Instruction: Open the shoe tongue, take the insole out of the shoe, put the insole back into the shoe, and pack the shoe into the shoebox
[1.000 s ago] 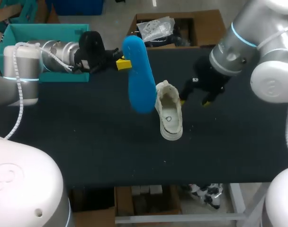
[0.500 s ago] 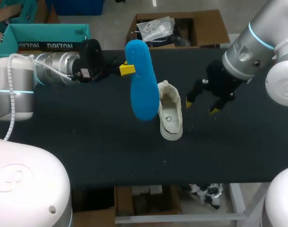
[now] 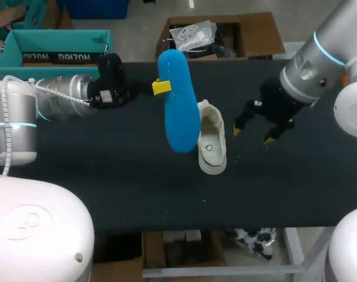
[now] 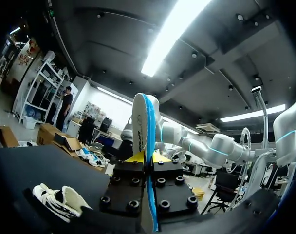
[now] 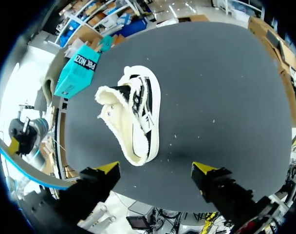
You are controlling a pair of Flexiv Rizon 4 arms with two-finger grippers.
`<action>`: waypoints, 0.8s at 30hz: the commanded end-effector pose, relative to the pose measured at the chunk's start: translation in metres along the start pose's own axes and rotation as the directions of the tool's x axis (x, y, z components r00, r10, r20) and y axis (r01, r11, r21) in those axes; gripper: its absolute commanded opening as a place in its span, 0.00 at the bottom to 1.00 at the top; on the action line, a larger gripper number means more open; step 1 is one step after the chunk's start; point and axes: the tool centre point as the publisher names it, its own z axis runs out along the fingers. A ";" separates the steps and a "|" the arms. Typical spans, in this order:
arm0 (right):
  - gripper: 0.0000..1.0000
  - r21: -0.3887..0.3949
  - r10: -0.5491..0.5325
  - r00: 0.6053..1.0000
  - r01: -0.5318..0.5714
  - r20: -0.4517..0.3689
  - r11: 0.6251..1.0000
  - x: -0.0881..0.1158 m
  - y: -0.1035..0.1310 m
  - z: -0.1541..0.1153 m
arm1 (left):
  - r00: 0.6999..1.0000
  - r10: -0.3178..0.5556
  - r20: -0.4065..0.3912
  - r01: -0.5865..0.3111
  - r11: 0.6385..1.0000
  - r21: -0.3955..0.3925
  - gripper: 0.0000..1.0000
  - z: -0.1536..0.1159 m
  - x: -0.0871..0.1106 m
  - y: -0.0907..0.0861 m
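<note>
Blue insole [image 3: 179, 111] hangs clear of the table [image 3: 108, 176], pinched at one long edge by the left gripper [image 3: 161, 88]. Its lower end is well above and to one side of the shoe [image 3: 211, 138], which lies near the table's middle. The right gripper [image 3: 255, 130] hovers at the shoe's other side, fingers spread, holding nothing. The shoebox [image 3: 49, 56] sits off the far left corner, well apart from both. The likeliest trouble, as I judge it, is the narrow pinch: a long, floppy insole held at one edge can pivot or slip between the fingers. If it then meets the shoe at a slant, its tip may catch on the collar or tongue and fold. Nothing steadies the shoe, so a push from the insole could also slide or tip it. The left wrist view shows the insole edge-on, clamped from both sides, where the head view shows only one yellow tip. The right wrist view looks into the shoe's opening and shows bare table between its own fingers. The head view and the right wrist view both show how insole, shoe and both grippers stand to one another.
</note>
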 end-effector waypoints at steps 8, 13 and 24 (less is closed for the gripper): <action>1.00 0.341 0.484 0.875 -0.460 0.015 0.820 0.033 -0.021 -0.014 | 0.973 0.000 0.230 0.000 1.000 0.000 0.00 0.002 0.004 -0.001; 1.00 0.341 0.484 0.875 -0.460 0.015 0.820 0.033 -0.021 -0.014 | 0.973 0.000 0.230 0.000 1.000 0.000 0.00 0.002 0.004 -0.001; 1.00 0.373 0.484 0.875 -0.451 0.008 0.811 0.040 -0.015 -0.014 | 0.973 0.000 0.230 0.000 1.000 0.000 0.00 0.002 0.004 -0.001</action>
